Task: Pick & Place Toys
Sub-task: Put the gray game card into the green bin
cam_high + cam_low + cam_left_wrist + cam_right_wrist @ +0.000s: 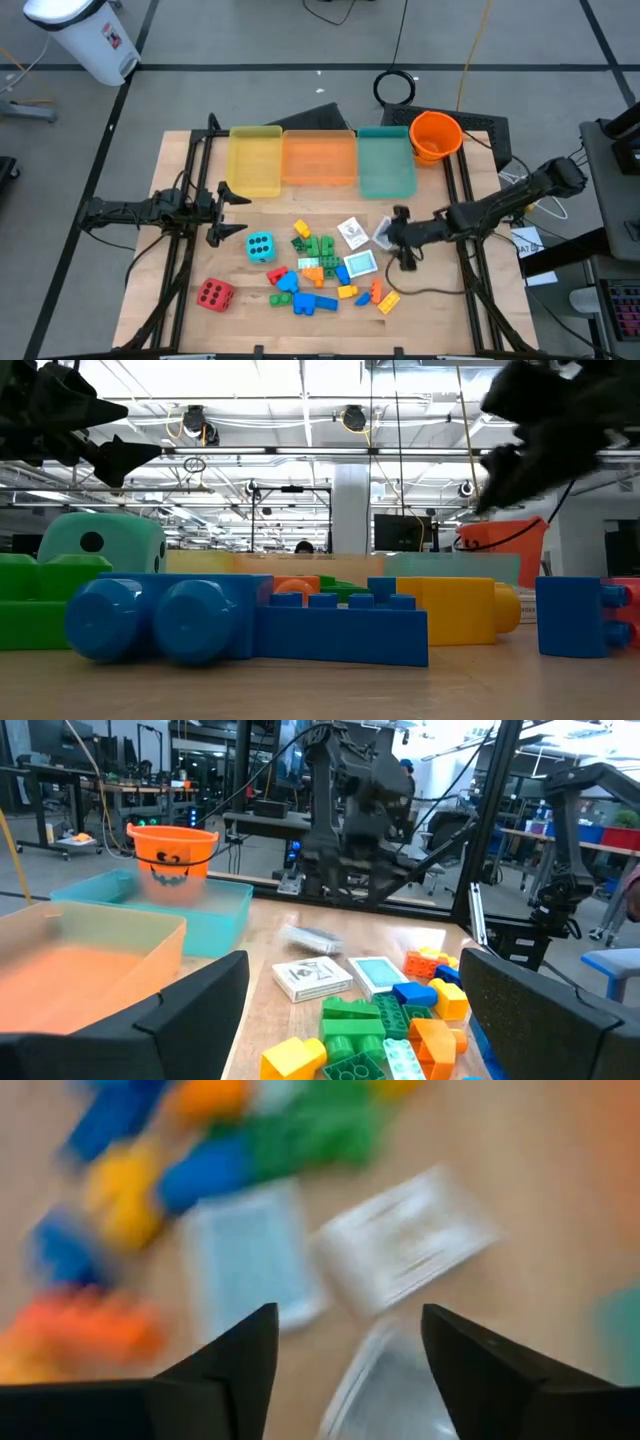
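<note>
Three translucent trays sit side by side along the far edge of the wooden table [170, 190]: yellow tray [255, 160], orange tray [320, 158], teal tray [386, 162]. An orange bucket with a jack-o'-lantern face [435, 135] stands just beside the teal tray's far right corner.

Mid-table lies a loose heap of small multicoloured plastic building bricks [318, 272], green ones at its middle, blue and orange ones toward the near edge. A cyan foam die with black dots [260, 246] rests at the heap's left; a red foam die with black dots [214, 294] sits nearer the front left, apart from it. Two small white card packs lie at the heap's right side: one white-grey pack [352, 233] and one pale blue-faced pack [360, 264]. A third, clear-wrapped pack [381, 234] lies just right of them, right beside the right gripper's tips.

Right arm reaches in low from the right edge, stretched toward the packs. Right gripper [392, 237] hangs over the clear-wrapped pack, fingers parted about halfway, the pack between them in the wrist view [385, 1385]; contact cannot be told through blur.

Left arm lies extended from the left edge, well clear of the toys. Left gripper [228, 212] is spread wide and empty, pointing toward the cyan die.
</note>
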